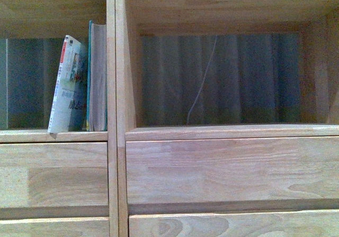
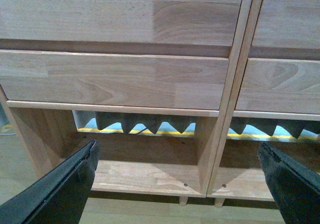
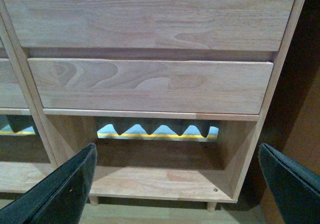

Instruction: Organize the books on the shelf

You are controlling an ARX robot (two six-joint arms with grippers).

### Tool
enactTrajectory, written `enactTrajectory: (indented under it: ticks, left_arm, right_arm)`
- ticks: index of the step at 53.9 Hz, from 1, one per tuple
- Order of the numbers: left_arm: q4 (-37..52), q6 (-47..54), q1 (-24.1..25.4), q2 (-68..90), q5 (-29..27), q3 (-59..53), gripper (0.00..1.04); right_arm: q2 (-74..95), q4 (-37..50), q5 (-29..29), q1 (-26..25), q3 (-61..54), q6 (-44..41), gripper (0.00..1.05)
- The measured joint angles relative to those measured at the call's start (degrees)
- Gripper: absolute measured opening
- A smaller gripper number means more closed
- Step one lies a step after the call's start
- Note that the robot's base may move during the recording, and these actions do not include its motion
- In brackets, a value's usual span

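In the front view the light-wood shelf (image 1: pixel 115 88) fills the frame. The thin white book with a red top band (image 1: pixel 68 86) leans rightward in the left compartment against the thicker teal-covered book (image 1: pixel 97 78), which stands upright by the divider. Neither arm shows in the front view. My left gripper (image 2: pixel 180 171) is open and empty, facing the shelf's lower drawers and bottom compartments (image 2: pixel 145 176). My right gripper (image 3: pixel 177 176) is open and empty, facing the bottom right compartment (image 3: pixel 160 181).
The right compartment (image 1: pixel 222 80) holds no books; grey curtain and a thin cord show behind it. Plain drawer fronts (image 1: pixel 228 168) lie below. Short peg legs (image 3: pixel 212 205) stand on pale floor. A dark gap lies right of the shelf's side (image 3: pixel 295 98).
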Motion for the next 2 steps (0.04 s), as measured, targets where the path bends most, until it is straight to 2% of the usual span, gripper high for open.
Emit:
enactTrajectory:
  ticks: [2]
  left_arm:
    - [0.00, -0.02, 0.00, 0.00, 0.00, 0.00, 0.98]
  right_arm:
    - [0.00, 0.00, 0.00, 0.00, 0.00, 0.00, 0.98]
